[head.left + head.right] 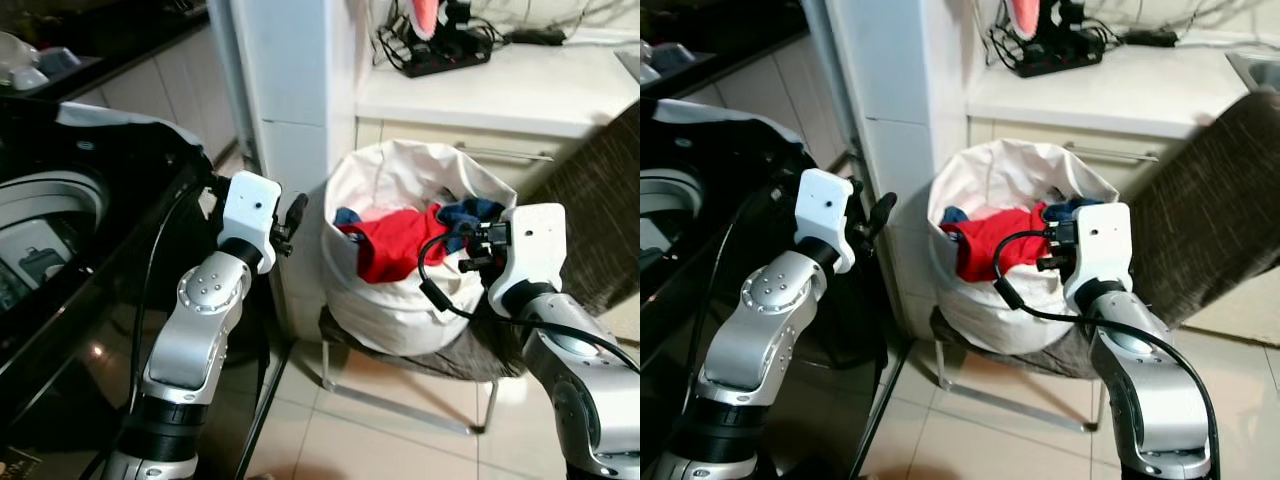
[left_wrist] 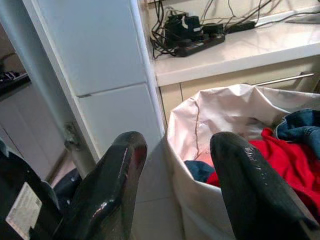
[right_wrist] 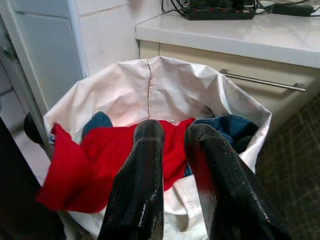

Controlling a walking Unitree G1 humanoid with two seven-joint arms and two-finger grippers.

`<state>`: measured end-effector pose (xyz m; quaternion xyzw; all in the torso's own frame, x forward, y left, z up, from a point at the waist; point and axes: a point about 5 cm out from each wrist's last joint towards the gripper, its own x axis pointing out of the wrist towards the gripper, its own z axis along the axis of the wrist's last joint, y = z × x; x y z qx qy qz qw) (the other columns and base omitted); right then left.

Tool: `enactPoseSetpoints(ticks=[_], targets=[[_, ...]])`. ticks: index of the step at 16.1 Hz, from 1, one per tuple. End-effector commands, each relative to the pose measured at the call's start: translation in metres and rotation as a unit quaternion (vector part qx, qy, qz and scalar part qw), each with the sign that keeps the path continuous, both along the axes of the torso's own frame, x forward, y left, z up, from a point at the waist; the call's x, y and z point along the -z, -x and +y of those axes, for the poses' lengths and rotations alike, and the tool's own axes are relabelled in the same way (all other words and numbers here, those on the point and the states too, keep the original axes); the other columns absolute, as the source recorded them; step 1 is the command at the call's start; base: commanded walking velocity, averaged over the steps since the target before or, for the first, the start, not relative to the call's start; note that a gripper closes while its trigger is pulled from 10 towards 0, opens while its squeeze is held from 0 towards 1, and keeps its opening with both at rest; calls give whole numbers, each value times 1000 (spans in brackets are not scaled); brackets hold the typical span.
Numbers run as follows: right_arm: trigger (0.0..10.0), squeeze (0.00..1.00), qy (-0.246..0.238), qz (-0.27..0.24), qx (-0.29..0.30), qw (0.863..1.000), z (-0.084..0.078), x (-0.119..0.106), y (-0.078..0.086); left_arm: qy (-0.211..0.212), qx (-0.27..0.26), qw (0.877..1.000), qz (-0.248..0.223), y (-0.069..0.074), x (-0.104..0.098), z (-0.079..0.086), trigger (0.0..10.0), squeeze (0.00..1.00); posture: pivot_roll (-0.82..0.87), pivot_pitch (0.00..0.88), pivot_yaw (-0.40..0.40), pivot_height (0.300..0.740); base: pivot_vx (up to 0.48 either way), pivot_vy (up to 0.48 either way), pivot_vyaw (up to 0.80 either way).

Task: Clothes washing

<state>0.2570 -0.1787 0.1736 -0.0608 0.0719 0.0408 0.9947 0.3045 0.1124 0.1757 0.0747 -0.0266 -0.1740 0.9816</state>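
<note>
A soft, bright red cloth garment (image 1: 395, 243) lies heaped atop the white fabric laundry bag (image 1: 400, 290), spilling over its rim toward 9 o'clock. Bunched folds there should pinch easily. Right gripper (image 3: 175, 145) hovers above with jaws narrowly apart, empty; left gripper (image 2: 175, 165) wide apart, empty

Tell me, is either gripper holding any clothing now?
No. The left gripper is open beside the laundry bag; the right gripper is empty above the red garment.

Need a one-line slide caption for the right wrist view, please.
Right gripper, fingers slightly apart, poised over the white laundry bag above a red garment.
</note>
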Motion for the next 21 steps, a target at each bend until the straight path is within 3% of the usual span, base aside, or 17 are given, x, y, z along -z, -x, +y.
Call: enactPoseSetpoints(ticks=[1, 11, 14, 21], targets=[[10000, 0, 8, -6, -12, 1000, 3, -2, 0, 5, -1, 1000, -8, -1, -4, 4, 10000, 0, -22, 0, 62, 740, 274, 0, 0], [10000, 0, 26, -3, -11, 1000, 0, 1, 1, 16, 13, 1000, -3, 1, -4, 0, 10000, 0, -26, 0, 64, 740, 300, 0, 528], [10000, 0, -5, -13, -20, 1000, 1, -5, 1, 46, -3, 999, 3, 4, -3, 0, 10000, 0, -24, 0, 49, 740, 0, 0, 0], [10000, 0, 8, 18, -53, 998, -7, -10, -8, 39, -13, 999, 7, 7, -1, 2, 10000, 0, -16, 0, 25, 740, 0, 0, 0]])
